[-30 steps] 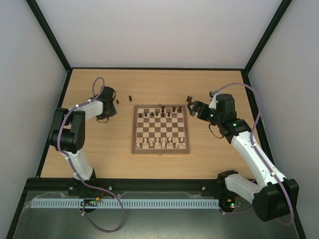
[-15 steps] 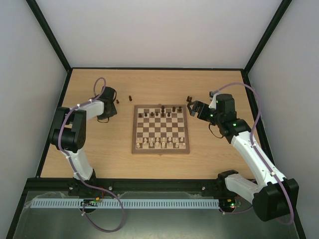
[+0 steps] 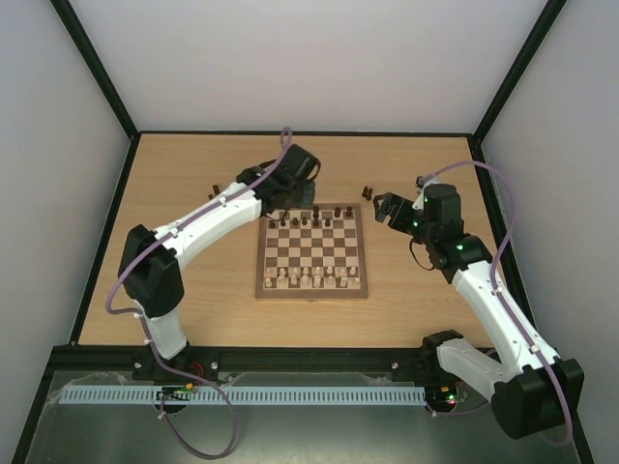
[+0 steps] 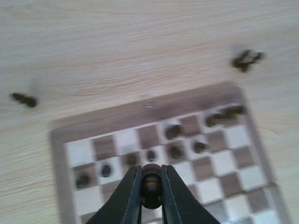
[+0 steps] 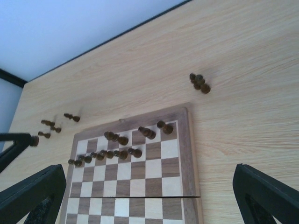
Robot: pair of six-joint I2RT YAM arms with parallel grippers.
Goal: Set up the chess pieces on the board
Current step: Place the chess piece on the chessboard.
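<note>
Here, one tiny dark brown wooden chess piece (image 4: 151, 186) was pinched between the two black fingers of the left claw (image 4: 151, 179), which was closed snugly around it. The piece hung over the far left part of the square wooden chessboard (image 3: 311, 253), which had light and dark checkered squares and a brown frame. Whether the piece touched a square could not be told.

More dark brown chess pieces (image 3: 308, 220) stood in the board's two far rows, with gaps among them. The two near rows held pale cream pieces (image 3: 308, 280).

A few dark pieces lay off the board on the light wooden counter (image 3: 193, 290): a small cluster (image 5: 200, 83) just beyond the far right corner and a scatter (image 5: 51, 126) past the far left corner. The right claw (image 3: 379, 207) hovered beside the far right corner, fingers spread wide and holding nothing.

The step in hand appeared to be placing the held piece on an empty far-row square. Next, the left claw would likely need to lower the piece upright without nudging its neighbours, then let go.
</note>
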